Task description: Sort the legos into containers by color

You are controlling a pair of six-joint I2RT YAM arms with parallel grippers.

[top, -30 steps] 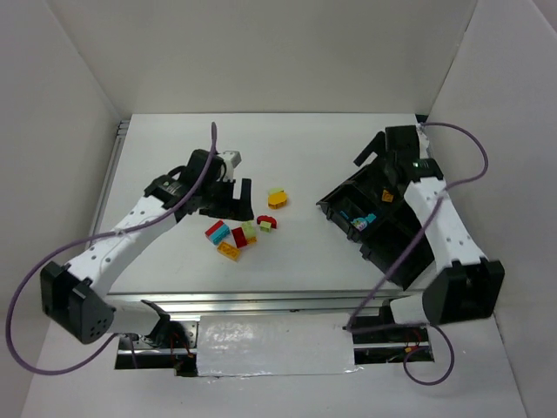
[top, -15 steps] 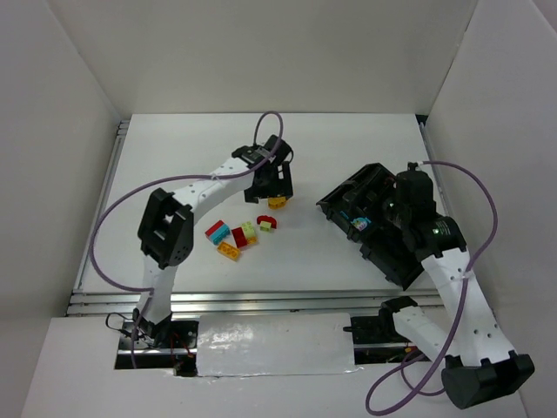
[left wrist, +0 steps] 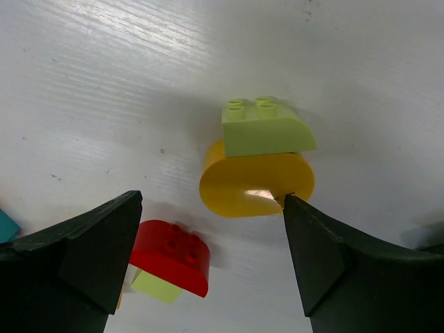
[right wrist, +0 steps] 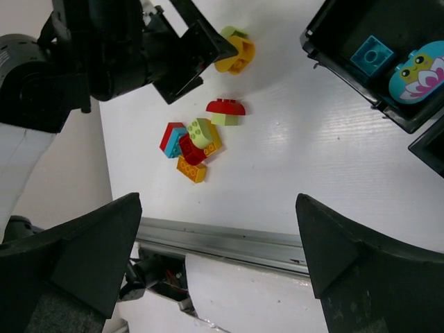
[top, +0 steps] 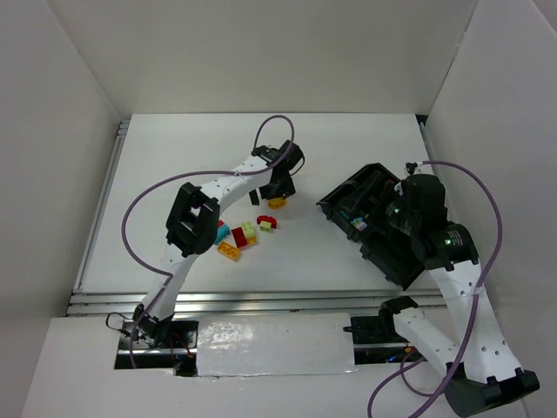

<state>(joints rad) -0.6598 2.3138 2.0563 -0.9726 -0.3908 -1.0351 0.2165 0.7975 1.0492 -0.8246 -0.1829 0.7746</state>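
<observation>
left end effector (left wrist: 211, 208) spread wide, straddling the yellow-orange rounded lego (left wrist: 250, 184) on the tabletop (left wrist: 104, 83), lime lego (left wrist: 267, 128) touching it. risk: jaws close and drag both, mixing colours in one compartment of the tray (top: 333, 203); curved side may squirt out; red lego (left wrist: 173, 253) close by could get knocked. right end effector (right wrist: 218, 208) spread, empty

We can read no words, numbers or brand marks on anything in view. The only print we find is a picture without lettering: a green, big-eyed creature beside a pink flower, on a rounded cyan brick (right wrist: 416, 71) in the tray (right wrist: 333, 28).
</observation>
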